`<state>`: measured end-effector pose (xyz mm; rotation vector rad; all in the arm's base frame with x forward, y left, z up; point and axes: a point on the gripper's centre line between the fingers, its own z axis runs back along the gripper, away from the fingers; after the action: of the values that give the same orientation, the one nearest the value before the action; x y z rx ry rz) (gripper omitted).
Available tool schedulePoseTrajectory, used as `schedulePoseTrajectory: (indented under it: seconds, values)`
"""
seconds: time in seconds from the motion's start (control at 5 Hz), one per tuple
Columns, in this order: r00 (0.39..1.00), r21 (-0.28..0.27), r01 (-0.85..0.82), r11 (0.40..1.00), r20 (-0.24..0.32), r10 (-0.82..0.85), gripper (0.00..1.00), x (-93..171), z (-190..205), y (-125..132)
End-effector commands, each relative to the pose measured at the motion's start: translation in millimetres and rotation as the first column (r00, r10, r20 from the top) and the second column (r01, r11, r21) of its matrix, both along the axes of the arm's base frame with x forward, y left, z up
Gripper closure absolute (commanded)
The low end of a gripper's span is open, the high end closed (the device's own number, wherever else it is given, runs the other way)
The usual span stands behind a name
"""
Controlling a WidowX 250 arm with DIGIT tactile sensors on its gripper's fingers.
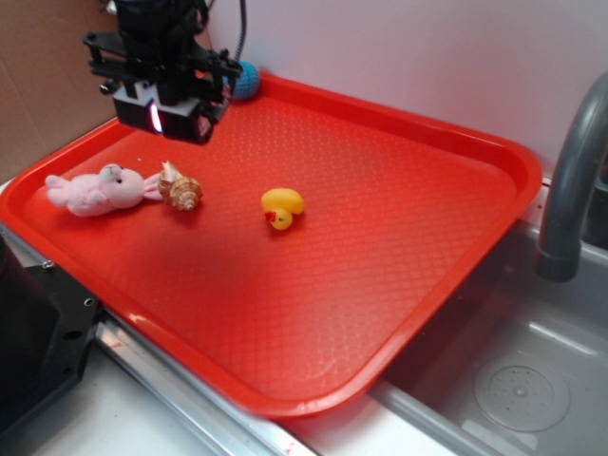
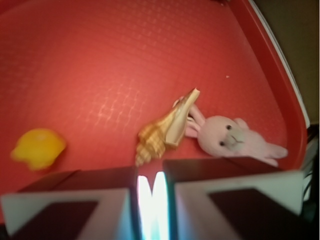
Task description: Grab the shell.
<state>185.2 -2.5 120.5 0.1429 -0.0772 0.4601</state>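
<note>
The shell [image 1: 180, 190], tan and brown with cream ridges, lies on its side on the left part of the red tray [image 1: 399, 247], touching the pink plush bunny's ears. In the wrist view the shell [image 2: 161, 131] lies just ahead of my fingertips, its point toward them. My gripper [image 1: 176, 119] hovers above the tray, behind and a little left of the shell, not touching it. In the wrist view the gripper [image 2: 150, 176] has its jaws almost together with only a thin slit between them, and nothing is held.
The pink plush bunny [image 1: 95, 190] lies left of the shell and shows in the wrist view [image 2: 232, 141]. A yellow rubber duck [image 1: 282, 206] sits mid-tray. A blue ball [image 1: 247, 81] rests at the tray's back rim. A grey faucet [image 1: 570, 180] and sink [image 1: 532, 380] are on the right.
</note>
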Motion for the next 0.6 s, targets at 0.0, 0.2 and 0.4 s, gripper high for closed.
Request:
schedulePoseTrajectory:
  seconds: [0.0,0.2,0.4]
  values:
    - [0.942,-0.110,-0.321,0.941,0.066,0.329,0.00,-16,-42,30]
    - [0.936,-0.175,-0.324,0.930,0.083,0.342,0.00,-4,-67,27]
    - [0.921,-0.187,-0.366,0.911,0.070,0.384,0.00,1,-77,30]
